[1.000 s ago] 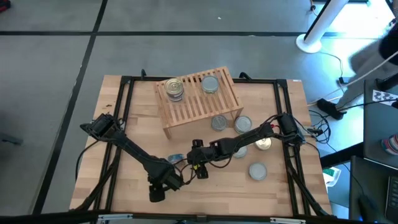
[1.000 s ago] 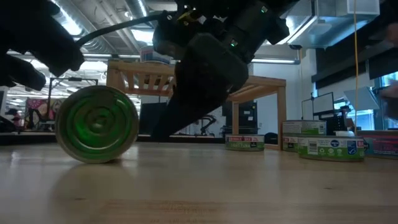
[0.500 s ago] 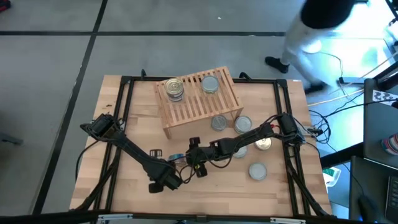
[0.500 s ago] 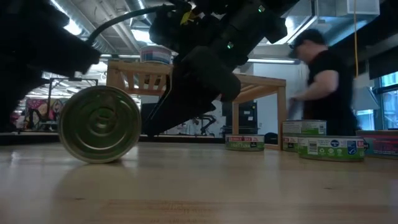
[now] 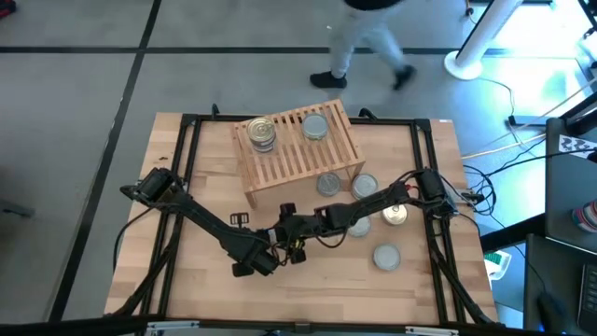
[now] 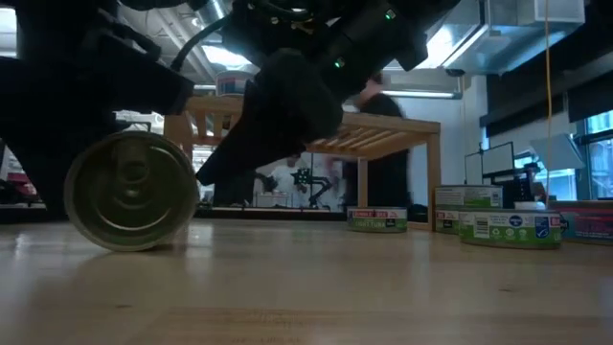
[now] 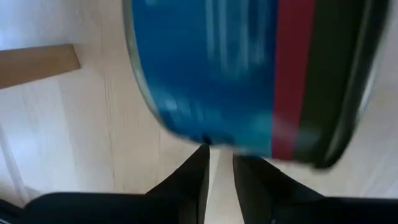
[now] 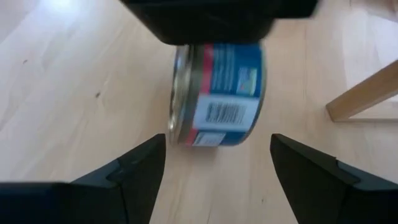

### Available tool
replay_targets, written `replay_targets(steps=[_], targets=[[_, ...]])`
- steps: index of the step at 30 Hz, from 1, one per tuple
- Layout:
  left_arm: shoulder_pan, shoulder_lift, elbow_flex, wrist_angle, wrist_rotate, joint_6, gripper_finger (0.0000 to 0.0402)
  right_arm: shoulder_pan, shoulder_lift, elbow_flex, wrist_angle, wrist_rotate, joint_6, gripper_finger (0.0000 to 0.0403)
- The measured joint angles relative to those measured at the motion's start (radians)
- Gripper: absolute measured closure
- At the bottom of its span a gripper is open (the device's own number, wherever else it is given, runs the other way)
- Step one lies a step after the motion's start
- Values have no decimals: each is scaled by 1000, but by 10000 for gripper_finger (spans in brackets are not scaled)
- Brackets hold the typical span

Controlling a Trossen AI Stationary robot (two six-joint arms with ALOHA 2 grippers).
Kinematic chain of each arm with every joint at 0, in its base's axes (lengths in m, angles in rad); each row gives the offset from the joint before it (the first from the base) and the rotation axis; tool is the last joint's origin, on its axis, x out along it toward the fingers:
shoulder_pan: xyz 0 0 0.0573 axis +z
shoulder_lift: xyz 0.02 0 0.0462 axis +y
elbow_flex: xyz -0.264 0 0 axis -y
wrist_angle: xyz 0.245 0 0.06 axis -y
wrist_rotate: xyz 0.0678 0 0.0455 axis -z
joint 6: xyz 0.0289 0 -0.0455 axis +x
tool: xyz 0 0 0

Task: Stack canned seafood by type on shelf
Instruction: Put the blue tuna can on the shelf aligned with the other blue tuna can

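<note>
One tin with a blue and red label [image 8: 217,93] lies on its side on the table between my two grippers; its round metal end [image 6: 129,192] faces the near edge. My left gripper [image 7: 221,158] is shut, right at the tin's curved wall. My right gripper [image 8: 217,140] is open on the tin's opposite side, its fingers wide apart and clear of it. The slatted wooden shelf [image 5: 298,149] stands farther back. On it are a stack of gold-topped tins [image 5: 261,133] and a silver-topped tin [image 5: 315,126]. My left gripper has its shut fingertips [image 7: 202,155] against the curved labelled wall [image 7: 211,134] of the tin. They come steeply down from the table's near left side. The tin rests on its curved wall on the table, standing on edge.
Several more tins stand on the table to the right of the shelf's near side [image 5: 328,184] [image 5: 365,187] [image 5: 395,215] [image 5: 386,255], and show low on the right [image 6: 508,228]. A person [image 5: 373,37] walks past beyond the table's far edge. Bare wood lies along the near edge.
My left gripper has moved toward the far right, up to the tin. My right gripper has shifted a little toward the table's left. The tin has rolled slightly toward the table's left, still on its edge. A person has walked across behind the table.
</note>
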Motion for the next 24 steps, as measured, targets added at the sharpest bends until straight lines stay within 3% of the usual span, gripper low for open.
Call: replay_targets(steps=[24], targets=[[4,0,0,70,-42,21,391,-17,1,0,-5,12,-46,114]])
